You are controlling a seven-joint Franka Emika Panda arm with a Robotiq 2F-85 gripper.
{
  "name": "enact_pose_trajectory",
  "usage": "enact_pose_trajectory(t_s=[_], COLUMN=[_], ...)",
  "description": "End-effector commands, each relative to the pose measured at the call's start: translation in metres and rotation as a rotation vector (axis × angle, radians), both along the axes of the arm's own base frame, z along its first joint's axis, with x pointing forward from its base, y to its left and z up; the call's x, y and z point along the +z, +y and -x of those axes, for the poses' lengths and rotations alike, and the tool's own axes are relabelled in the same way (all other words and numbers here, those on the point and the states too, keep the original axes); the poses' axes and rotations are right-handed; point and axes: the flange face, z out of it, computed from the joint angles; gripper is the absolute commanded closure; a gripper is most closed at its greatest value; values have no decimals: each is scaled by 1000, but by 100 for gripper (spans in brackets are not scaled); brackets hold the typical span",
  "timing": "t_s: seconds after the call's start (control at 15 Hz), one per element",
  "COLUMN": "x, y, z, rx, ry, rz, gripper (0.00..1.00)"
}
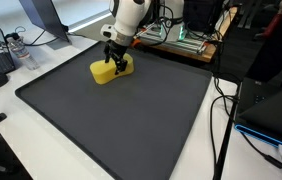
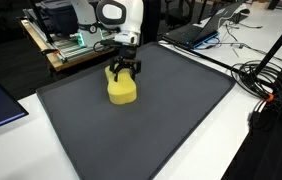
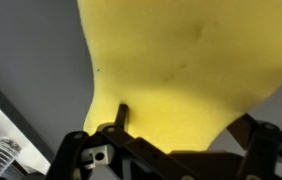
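Observation:
A yellow foam block [image 1: 107, 72] lies near the far edge of the dark grey mat [image 1: 111, 120]; it appears in both exterior views [image 2: 122, 91]. My gripper [image 1: 119, 61] points down onto its top, fingers wide apart, one on top of it and the other at its side. In the wrist view the yellow block [image 3: 171, 60] fills most of the picture between the fingers. The left finger [image 3: 121, 113] lies against the foam's surface, while the right finger [image 3: 258, 138] is at its edge. The gripper [image 3: 186, 125] is open and the block rests on the mat.
The mat [image 2: 151, 130] covers a white table. Behind it are my arm's green-lit base, a monitor stand [image 1: 51, 30] and a water bottle [image 1: 16, 48]. Cables [image 2: 266, 75] and laptops [image 2: 196, 30] lie beside the mat.

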Motion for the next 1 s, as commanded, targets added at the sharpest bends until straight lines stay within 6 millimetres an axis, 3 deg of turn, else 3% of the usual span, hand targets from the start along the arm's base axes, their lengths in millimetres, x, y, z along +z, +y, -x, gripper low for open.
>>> enact_pose_trajectory(t_s=[0.0,0.27,0.73,0.93], x=[-12,-12,-12,-12], y=[2,3,2,1], z=[-6,-4,-4,-4], rx=[-10,-7,-12,-14], ry=[14,32,38,39], rz=[48,58,70,78], gripper=[34,61,100,96])
